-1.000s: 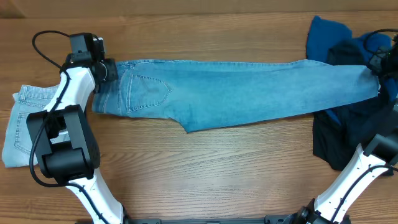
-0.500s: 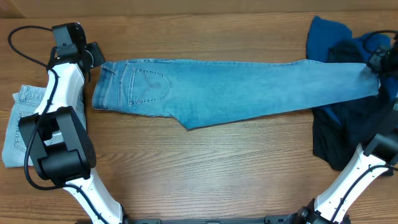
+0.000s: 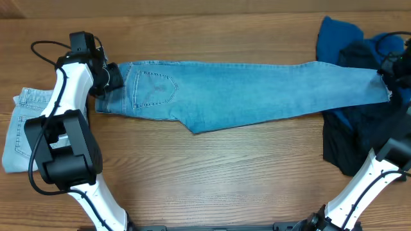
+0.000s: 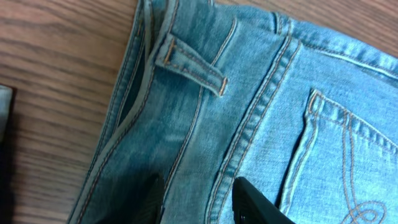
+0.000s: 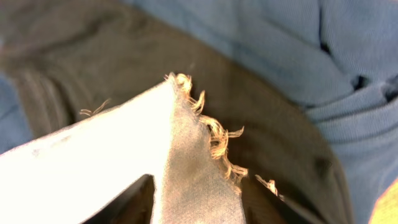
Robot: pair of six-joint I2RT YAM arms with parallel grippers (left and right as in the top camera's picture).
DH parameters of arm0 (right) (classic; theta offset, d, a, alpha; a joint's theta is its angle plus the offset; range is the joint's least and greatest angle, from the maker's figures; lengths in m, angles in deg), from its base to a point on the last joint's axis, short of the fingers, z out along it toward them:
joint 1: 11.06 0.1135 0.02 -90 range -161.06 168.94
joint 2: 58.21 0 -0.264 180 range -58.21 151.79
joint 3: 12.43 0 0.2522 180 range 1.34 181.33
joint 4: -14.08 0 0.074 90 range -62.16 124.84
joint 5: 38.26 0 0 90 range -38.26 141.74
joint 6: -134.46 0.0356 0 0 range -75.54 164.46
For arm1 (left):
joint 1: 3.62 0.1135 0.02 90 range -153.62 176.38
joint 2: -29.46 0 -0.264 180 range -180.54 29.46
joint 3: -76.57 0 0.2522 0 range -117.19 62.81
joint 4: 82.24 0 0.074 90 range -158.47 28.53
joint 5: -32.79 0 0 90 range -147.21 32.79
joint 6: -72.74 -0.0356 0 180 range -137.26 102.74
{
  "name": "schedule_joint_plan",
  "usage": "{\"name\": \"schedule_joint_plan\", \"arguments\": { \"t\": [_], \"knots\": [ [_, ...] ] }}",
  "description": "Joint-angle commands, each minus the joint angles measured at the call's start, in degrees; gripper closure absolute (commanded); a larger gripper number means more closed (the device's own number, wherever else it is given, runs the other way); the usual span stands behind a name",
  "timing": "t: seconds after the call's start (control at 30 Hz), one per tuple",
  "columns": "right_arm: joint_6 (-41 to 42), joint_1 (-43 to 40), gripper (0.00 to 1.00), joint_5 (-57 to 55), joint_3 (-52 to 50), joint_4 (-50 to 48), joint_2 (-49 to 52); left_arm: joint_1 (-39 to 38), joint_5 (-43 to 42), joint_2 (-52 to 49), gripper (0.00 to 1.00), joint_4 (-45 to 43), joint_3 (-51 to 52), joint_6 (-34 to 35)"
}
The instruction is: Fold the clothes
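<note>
- The light-blue jeans [image 3: 244, 93] lie stretched lengthwise across the wooden counter [image 3: 212, 179], back pocket up.
- The left gripper [image 4: 202, 202] is over the waistband, jaws apart and holding nothing.
- The right gripper [image 5: 196, 199] is opening around the frayed hem [image 5: 211, 134] above the dark navy garment [image 3: 350, 141] and the royal-blue garment [image 3: 337, 38].
- The paler folded jeans [image 3: 22, 128] lie at the far left.

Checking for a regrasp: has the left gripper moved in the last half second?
Yes. The left gripper moved down and right, from beside the light-blue jeans to over their waistband, nearer the back pocket.
</note>
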Motion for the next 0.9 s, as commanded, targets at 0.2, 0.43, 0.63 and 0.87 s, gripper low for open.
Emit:
{"name": "schedule_joint_plan", "arguments": {
  "t": [0.2, 0.43, 0.63, 0.87],
  "knots": [
    [-5.68, -6.43, 0.34, 10.01, 3.34, 3.98, -1.46, -0.31, -0.61, 0.26, 0.58, 1.68, -0.37, -2.82],
    [-6.47, -7.15, 0.34, 14.51, -3.43, -2.45, -1.29, -0.50, -0.63, 0.24, 0.53, 3.32, -0.37, -2.60],
    [-6.49, -7.13, 0.35, 17.22, -11.98, -9.57, -1.22, -0.50, -0.59, 0.24, 0.53, 4.92, -0.37, -2.64],
    [-6.47, -7.13, 0.73, 20.33, -14.43, -11.10, -1.22, -0.50, -0.59, 0.24, 0.53, 5.18, -0.37, -2.62]
  ]
}}
